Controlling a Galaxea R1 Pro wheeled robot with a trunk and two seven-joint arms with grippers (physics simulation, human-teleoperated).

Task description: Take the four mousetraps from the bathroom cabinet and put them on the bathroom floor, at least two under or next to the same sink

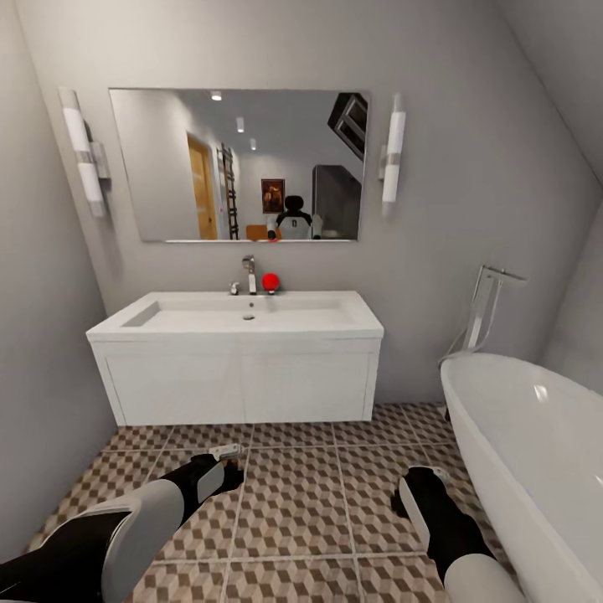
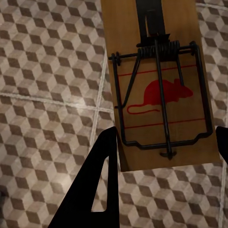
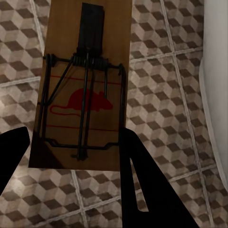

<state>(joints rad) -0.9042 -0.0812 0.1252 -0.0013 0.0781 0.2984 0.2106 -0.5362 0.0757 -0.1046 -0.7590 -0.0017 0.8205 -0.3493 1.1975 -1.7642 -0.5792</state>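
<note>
- Left claw (image 2: 164, 156): fingers closed against the long edges of a mousetrap (image 2: 159, 85), held above the bathroom floor (image 2: 47, 95).
- Right claw (image 3: 71, 156): likewise clamped on a second mousetrap (image 3: 83, 90) over the tiles, bathtub (image 3: 216, 104) rim close at one side.
- Head view: both arms low; left claw (image 1: 224, 456) near the vanity front, right claw (image 1: 410, 494) just beside the tub wall.
- Bathroom sink (image 1: 243, 318) dead ahead, wall-hung, gap beneath.
- Open tile between the arms.
</note>
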